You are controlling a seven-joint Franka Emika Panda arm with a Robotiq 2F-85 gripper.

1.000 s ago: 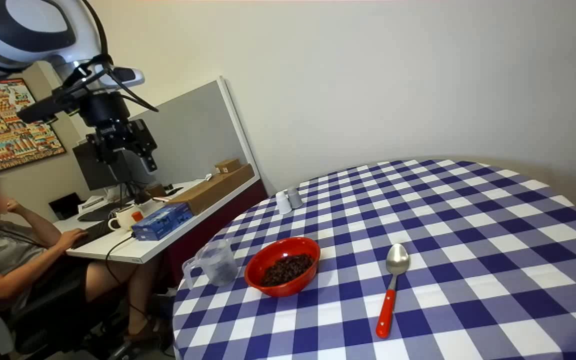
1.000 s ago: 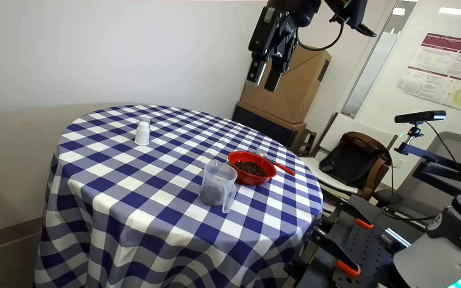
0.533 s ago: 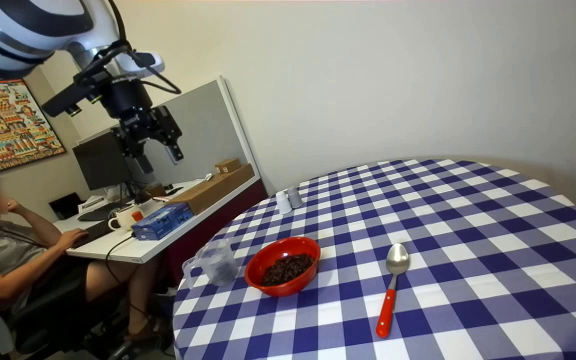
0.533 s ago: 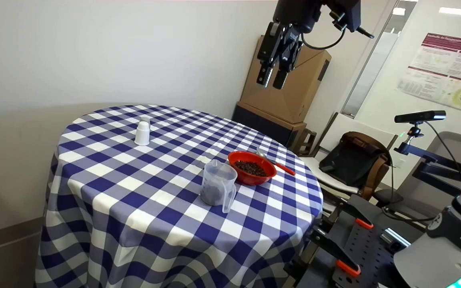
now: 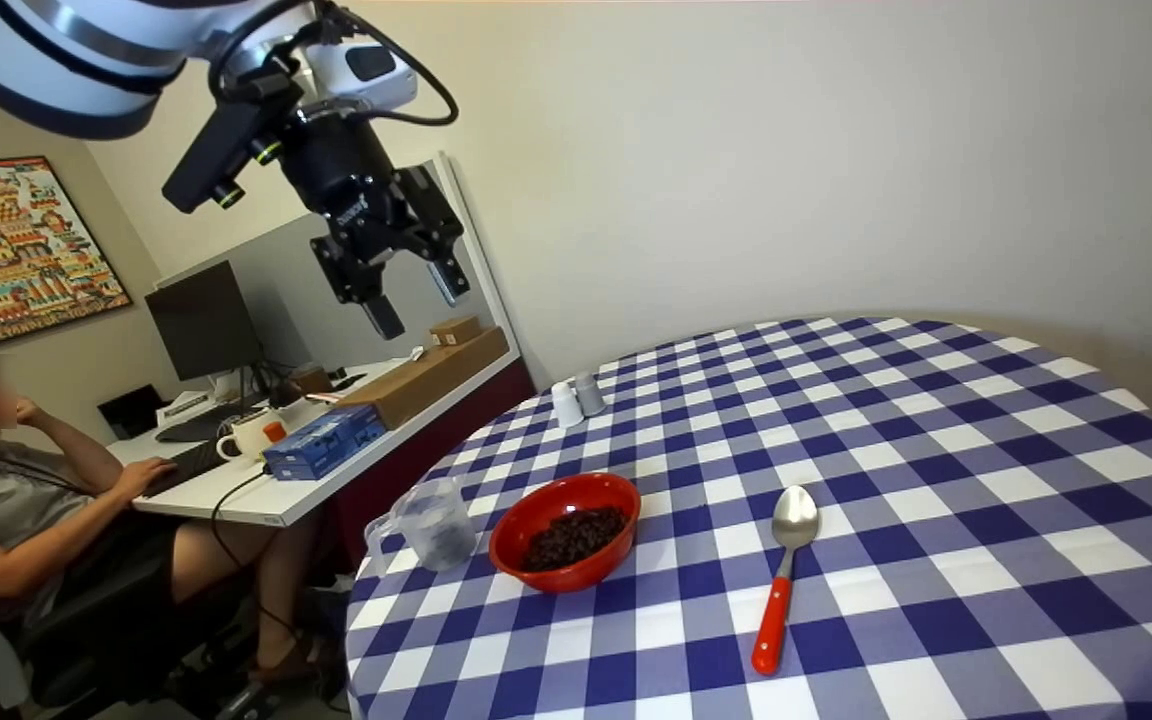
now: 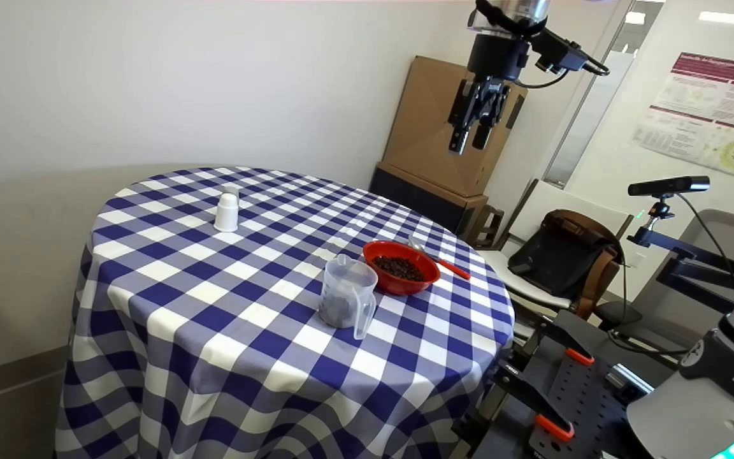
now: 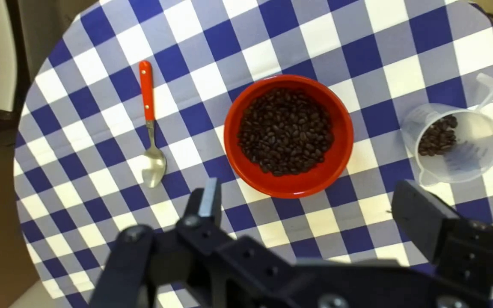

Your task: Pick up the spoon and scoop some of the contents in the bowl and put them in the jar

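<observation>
The spoon [image 5: 774, 615] lies on the checked cloth, silver scoop and red handle, and shows in the wrist view [image 7: 147, 94] left of the bowl. The red bowl [image 5: 568, 580] stands upright in all views [image 6: 403, 287] [image 7: 336, 164]. It holds dark brown beans, the contents [image 7: 287, 130]. The clear jar [image 5: 441, 530], with a handle and spout, stands beside the bowl [image 6: 341, 296]. In the wrist view the jar [image 7: 482, 147] has some beans inside. My gripper [image 5: 420, 308] is open and empty, high above the table in both exterior views [image 6: 469, 145]. Its fingers [image 7: 307, 186] frame the bowl's near edge.
A white shaker [image 5: 567, 405] and a grey one [image 5: 589, 395] stand at the table's far side. The round table [image 5: 936, 450] has a blue-white cloth. A desk with a blue box [image 5: 324, 445] and a seated person are beside it. A chair holds a bag [image 6: 564, 255].
My open gripper has moved to the right in both exterior views, with the arm tilting along. The spoon, bowl and jar have not moved.
</observation>
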